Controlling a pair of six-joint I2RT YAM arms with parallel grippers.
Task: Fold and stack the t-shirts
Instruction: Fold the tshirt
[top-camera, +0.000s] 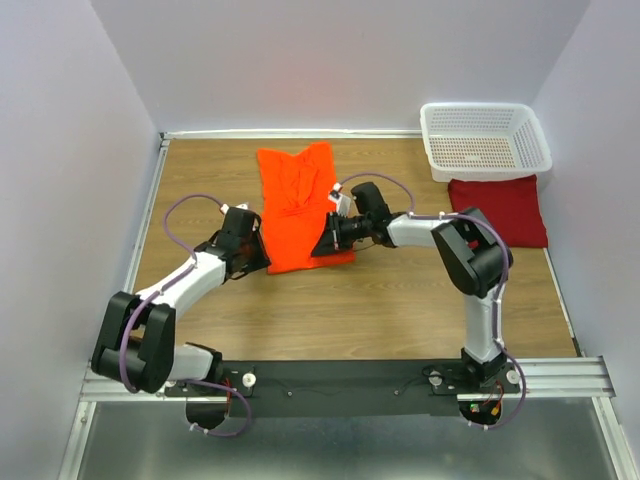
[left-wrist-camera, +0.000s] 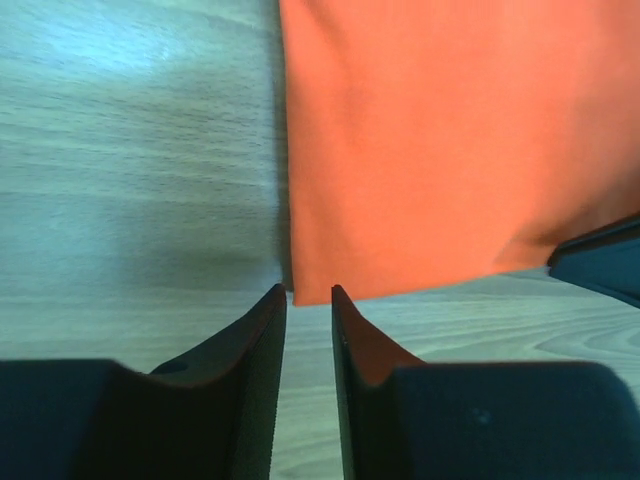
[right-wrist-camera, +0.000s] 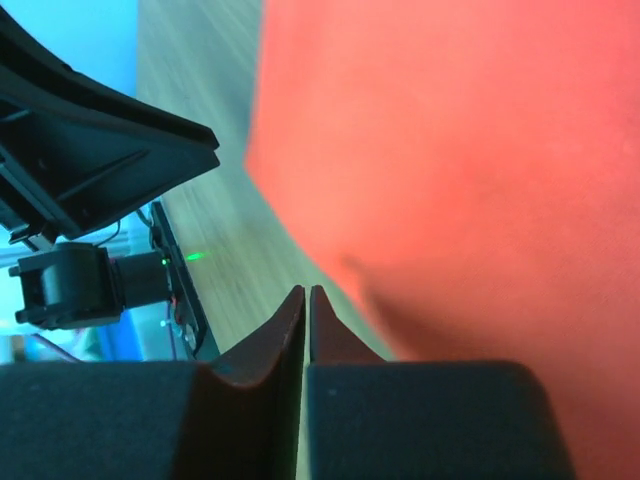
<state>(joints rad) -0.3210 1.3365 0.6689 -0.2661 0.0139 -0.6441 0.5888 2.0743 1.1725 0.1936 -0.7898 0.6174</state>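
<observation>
The bright orange t-shirt lies flat in the middle of the table as a long, narrow fold. My left gripper sits at its near left corner. In the left wrist view that gripper has its jaws a little apart, empty, just short of the shirt's corner. My right gripper is at the near right corner. In the right wrist view it is shut on nothing, beside the cloth edge. The dark red t-shirt lies folded at the right.
A white mesh basket stands at the back right, just behind the dark red shirt. The right gripper's tip shows at the right edge of the left wrist view. The left arm shows in the right wrist view.
</observation>
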